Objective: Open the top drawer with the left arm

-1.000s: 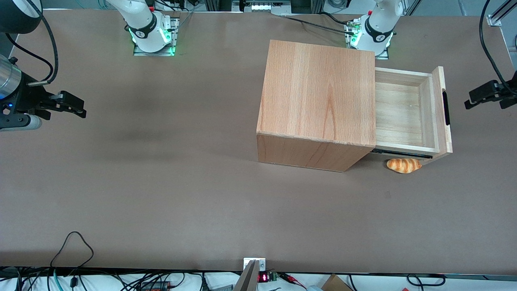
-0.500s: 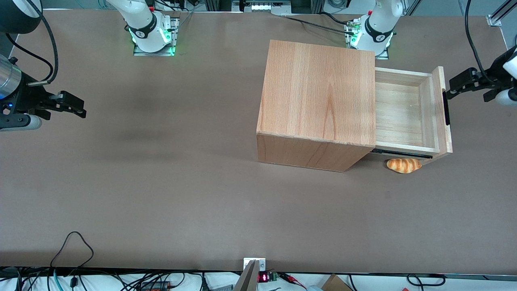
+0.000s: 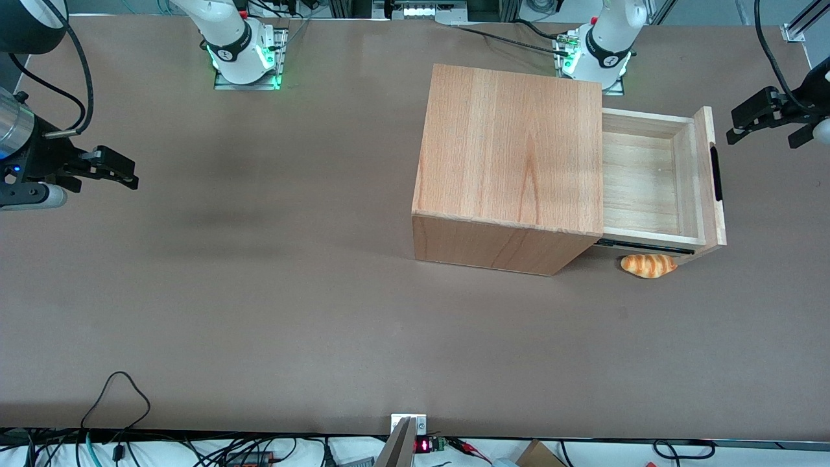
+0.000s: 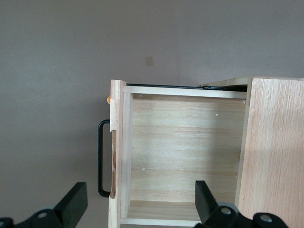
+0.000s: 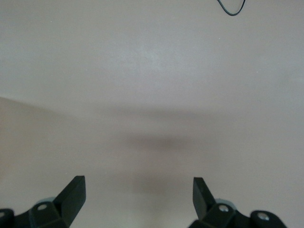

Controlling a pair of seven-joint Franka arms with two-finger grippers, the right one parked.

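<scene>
A bread roll (image 3: pixel 648 265) lies on the worktop (image 3: pixel 259 292) beside the drawer (image 3: pixel 655 178), which stands pulled out of the cabinet (image 3: pixel 512 162) with its handle (image 3: pixel 715 173) near the end effector (image 3: pixel 752 120), whose fingers (image 4: pixel 73 202) are spread wide, holding nothing.

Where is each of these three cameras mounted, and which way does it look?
Front view: sits high at the table's edge, looking down on the table, cabinet, open top drawer and bread roll; the left arm's open gripper hangs clear of the drawer's handle, toward the working arm's end.
Left wrist view: rides the left arm, looking down into the drawer; its fingers show.
Right wrist view: rides the parked arm, facing bare table.
Shared: front and left wrist views both show the drawer and handle.
</scene>
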